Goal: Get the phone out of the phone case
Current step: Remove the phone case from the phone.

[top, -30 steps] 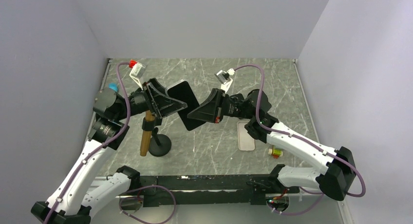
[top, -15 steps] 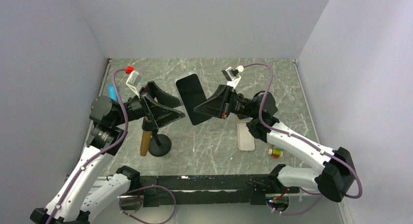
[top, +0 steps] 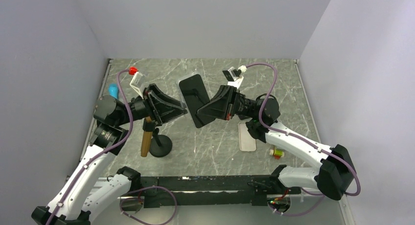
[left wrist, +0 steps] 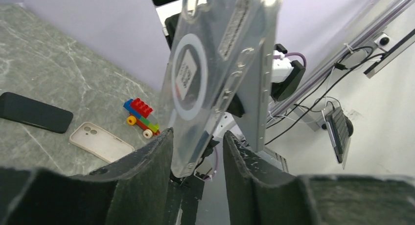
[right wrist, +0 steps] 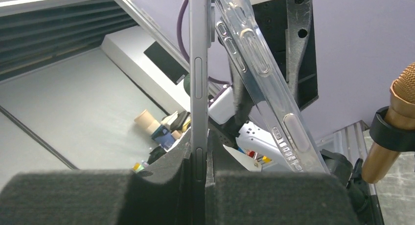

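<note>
Clear plastic stood between my left fingers (left wrist: 142, 171): the phone case (left wrist: 205, 78), its lower end between the two dark pads, which were still closing on it, its ringed back toward the lens. I could see straight through the shell, and it was empty. The phone (right wrist: 199, 78) stood edge-on in the middle of the right wrist view, pinched tight by my right fingers (right wrist: 98, 195). The case leaned off to the right of it, and the gap between them widened downward. Whether their upper ends touched I could not tell, since the frame's top edge cut them off.

From above, the phone showed as a black slab just left of centre, between both arms, and the case was nearly invisible there. Only the left wrist view showed a second dark phone (left wrist: 34, 118) lying flat on the surface at lower left, near a white case (left wrist: 100, 143) and a brick toy car (left wrist: 141, 116). A brown microphone (right wrist: 401, 117) stood at the right edge of the right wrist view.
</note>
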You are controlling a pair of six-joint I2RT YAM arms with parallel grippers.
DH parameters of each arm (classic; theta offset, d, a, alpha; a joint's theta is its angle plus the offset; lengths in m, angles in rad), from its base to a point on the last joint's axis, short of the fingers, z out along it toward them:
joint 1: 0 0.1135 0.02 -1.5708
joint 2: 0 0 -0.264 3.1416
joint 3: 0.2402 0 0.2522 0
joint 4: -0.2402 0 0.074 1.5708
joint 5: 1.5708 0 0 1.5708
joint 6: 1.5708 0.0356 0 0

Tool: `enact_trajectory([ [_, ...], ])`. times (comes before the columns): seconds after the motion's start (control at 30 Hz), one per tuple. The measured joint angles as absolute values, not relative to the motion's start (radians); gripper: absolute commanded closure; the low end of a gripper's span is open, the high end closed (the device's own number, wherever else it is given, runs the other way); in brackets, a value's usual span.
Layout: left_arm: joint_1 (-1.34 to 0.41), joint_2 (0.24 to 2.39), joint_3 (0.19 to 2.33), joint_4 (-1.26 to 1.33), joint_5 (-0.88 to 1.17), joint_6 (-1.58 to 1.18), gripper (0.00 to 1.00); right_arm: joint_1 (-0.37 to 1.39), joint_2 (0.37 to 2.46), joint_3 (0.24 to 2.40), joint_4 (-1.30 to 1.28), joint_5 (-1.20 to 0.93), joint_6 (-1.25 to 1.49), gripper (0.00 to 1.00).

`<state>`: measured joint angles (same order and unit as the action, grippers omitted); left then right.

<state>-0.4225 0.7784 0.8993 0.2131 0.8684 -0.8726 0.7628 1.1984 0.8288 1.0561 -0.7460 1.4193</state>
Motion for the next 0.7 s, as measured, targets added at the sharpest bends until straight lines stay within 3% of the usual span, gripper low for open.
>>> enact_trajectory([
  [0.27,-0.423,0.817,0.945,0.111,0.794,-0.828,1.0,0.776,1.219,0.829,1.093,-0.747,1.434,1.0],
  [0.5,-0.425,0.839,0.971,0.061,0.7,-0.807,1.0,0.788,1.219,0.829,1.038,-0.744,1.393,1.0],
  [0.7,-0.451,0.886,1.0,-0.091,0.557,-0.731,1.0,0.79,1.095,0.875,0.587,-0.651,1.154,1.0],
])
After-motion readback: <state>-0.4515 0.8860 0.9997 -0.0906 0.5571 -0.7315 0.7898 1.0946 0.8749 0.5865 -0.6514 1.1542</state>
